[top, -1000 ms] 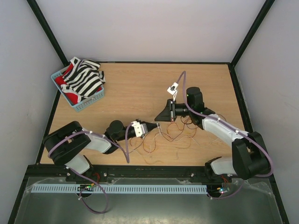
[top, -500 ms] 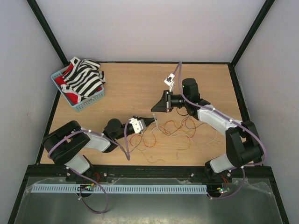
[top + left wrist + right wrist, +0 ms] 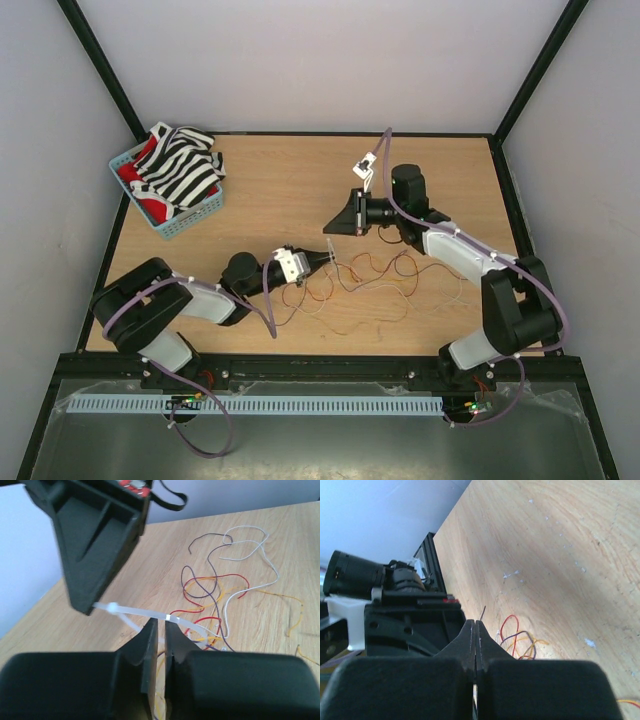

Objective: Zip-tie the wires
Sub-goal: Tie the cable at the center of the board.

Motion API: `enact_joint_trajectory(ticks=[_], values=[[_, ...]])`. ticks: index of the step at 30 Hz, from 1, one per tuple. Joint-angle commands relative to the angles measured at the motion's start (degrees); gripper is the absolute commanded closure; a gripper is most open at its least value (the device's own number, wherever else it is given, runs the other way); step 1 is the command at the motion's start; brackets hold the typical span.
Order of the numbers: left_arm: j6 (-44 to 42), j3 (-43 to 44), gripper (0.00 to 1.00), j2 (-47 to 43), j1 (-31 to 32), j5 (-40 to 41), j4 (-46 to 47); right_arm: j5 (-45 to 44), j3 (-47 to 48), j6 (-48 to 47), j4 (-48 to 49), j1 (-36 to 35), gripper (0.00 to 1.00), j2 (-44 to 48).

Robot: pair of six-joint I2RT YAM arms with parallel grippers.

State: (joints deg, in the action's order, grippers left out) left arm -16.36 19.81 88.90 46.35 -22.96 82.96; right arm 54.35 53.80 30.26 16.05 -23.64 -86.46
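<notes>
Tightening step, prob.: R gripper [image 3: 86,607] jaws pinched the zip tie [image 3: 135,611], L gripper jaws slightly open by it, over the wires [image 3: 215,587] on the table [image 3: 287,535]; next move likely needed a steady pull w/o slipping.

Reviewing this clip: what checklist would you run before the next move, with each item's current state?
1. Left gripper jaws shut on the zip tie: not ok, they are slightly open.
2. Right gripper holds the tie's end: ok.
3. Wires gathered into one bundle: not ok, they lie spread over the table.
4. Tie looped around the wires: cannot tell.
5. Basket well away from both arms: ok.
</notes>
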Motion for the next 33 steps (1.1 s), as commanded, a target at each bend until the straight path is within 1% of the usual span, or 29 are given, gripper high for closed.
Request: enact_joint_trajectory(ticks=[1, 6, 9, 12, 15, 18, 22, 25, 29, 33], values=[[1.9, -0.4, 0.84, 0.2, -0.8, -0.5, 1.9, 4.0, -3.4, 1.5, 2.7, 0.1, 1.00, 3.3], [1.3, -1.3, 0.65, 0.2, -1.0, -0.1, 1.9, 5.8, -6.5, 3.7, 4.9, 0.1, 1.00, 5.7], [1.0, -2.1, 0.59, 0.0, -1.2, 0.1, 1.9, 6.6, -6.9, 4.4, 5.0, 0.1, 1.00, 7.2], [1.0, -2.6, 0.46, -0.5, -1.1, -0.1, 1.9, 6.8, -7.2, 4.8, 5.0, 0.1, 1.00, 8.4], [1.0, -2.6, 0.40, -1.4, -1.2, -0.2, 1.9, 7.1, -7.1, 5.3, 5.0, 0.1, 1.00, 9.3], [1.2, -2.4, 0.37, -2.8, -1.2, -0.8, 1.9, 7.6, -7.3, 5.8, 5.2, 0.1, 1.00, 9.8], [2.1, -2.1, 0.36, -5.3, -1.2, -1.4, 1.9, 8.6, -7.6, 6.4, 5.4, 0.1, 1.00, 10.5], [2.1, -2.0, 0.38, -6.3, -1.3, -1.9, 1.9, 10.1, -7.9, 6.5, 5.3, 0.1, 1.00, 11.0], [2.8, -1.4, 0.44, -6.5, -1.6, -3.4, 1.9, 10.3, -8.5, 6.6, 5.4, 0.1, 1.00, 11.9], [3.9, 0.0, 0.45, -5.6, -1.6, -5.4, 1.9, 10.4, -9.0, 7.1, 5.7, 0.1, 1.00, 12.6]])
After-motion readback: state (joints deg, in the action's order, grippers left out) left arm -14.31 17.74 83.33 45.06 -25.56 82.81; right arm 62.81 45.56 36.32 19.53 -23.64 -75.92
